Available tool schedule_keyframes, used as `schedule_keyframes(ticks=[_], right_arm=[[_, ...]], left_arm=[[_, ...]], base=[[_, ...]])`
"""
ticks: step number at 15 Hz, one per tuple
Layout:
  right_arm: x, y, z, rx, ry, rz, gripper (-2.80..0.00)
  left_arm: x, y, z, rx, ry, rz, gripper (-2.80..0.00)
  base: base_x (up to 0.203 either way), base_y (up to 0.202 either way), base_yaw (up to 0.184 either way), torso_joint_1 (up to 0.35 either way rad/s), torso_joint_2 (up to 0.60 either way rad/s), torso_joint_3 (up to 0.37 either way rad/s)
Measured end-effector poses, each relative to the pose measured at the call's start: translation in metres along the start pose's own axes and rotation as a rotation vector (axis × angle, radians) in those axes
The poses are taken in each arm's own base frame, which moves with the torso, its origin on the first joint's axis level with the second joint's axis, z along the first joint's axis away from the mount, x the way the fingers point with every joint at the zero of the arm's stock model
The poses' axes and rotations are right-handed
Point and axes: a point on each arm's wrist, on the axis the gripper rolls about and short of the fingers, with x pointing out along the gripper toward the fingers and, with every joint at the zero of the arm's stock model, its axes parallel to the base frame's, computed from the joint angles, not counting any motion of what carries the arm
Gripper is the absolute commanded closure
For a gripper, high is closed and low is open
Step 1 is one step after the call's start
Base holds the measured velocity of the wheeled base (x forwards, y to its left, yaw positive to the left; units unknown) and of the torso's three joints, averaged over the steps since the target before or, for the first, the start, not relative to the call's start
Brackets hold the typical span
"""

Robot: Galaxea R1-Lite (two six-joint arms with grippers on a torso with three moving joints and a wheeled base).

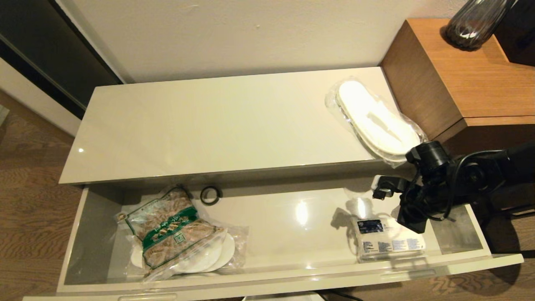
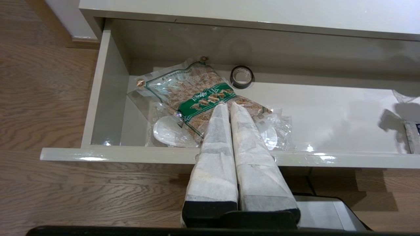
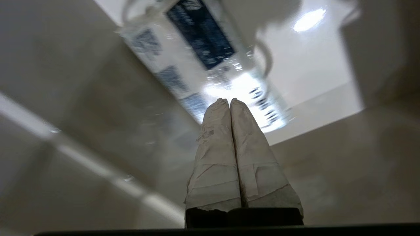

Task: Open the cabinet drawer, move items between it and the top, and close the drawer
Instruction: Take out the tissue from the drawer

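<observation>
While the cabinet drawer (image 1: 100, 267) stands pulled out below the top (image 1: 209, 125), the wrapped slippers (image 1: 376, 121) lie at the top's right end, reaching its front edge. Inside the drawer, a green-labelled bag (image 1: 175, 230) sits at the left end, a black ring (image 1: 210, 195) by the back wall, and the blue-labelled packet (image 1: 386, 239) near the front right corner. The right gripper (image 3: 229, 102) hangs clenched and empty above that packet. The left gripper (image 2: 228, 106) is clenched outside the drawer's front.

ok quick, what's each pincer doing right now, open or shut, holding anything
left pincer: shut, holding nothing, parked in front of the open drawer.
right pincer: shut, empty, over the blue-labelled packet.
</observation>
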Motion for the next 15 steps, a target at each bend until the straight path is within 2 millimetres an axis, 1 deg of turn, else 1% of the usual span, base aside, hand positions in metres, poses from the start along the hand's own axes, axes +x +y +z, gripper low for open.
schedule_keyframes(ticks=[2,4,6,9,10,13,15], right_arm=[[0.005,-0.009,-0.025,-0.100,-0.067,-0.017,0.00],[0.014,-0.012,-0.045,-0.201,-0.112,0.004,0.00],[0.028,-0.013,-0.052,-0.245,-0.127,0.005,0.00],[0.059,-0.017,-0.055,-0.279,-0.151,-0.048,0.00],[0.069,-0.018,-0.055,-0.295,-0.167,-0.068,-2.80],[0.091,-0.019,-0.057,-0.326,-0.193,-0.064,-2.80],[0.097,-0.019,-0.056,-0.338,-0.206,-0.054,-2.80]], left_arm=[[0.000,0.000,0.000,0.001,0.000,0.000,0.00],[0.000,0.000,0.000,0.000,0.000,0.000,0.00],[0.000,0.000,0.000,0.000,0.000,0.001,0.00],[0.000,0.000,0.000,0.001,0.000,0.000,0.00],[0.000,0.000,0.000,0.001,0.000,0.000,0.00],[0.000,0.000,0.000,0.000,0.000,0.000,0.00],[0.000,0.000,0.000,0.000,0.000,0.000,0.00]], base=[[0.000,0.000,0.000,0.000,0.00,0.000],[0.000,0.000,0.000,0.000,0.00,0.000],[0.000,0.000,0.000,0.000,0.00,0.000],[0.000,0.000,0.000,0.000,0.00,0.000],[0.000,0.000,0.000,0.000,0.00,0.000],[0.000,0.000,0.000,0.000,0.00,0.000],[0.000,0.000,0.000,0.000,0.00,0.000]])
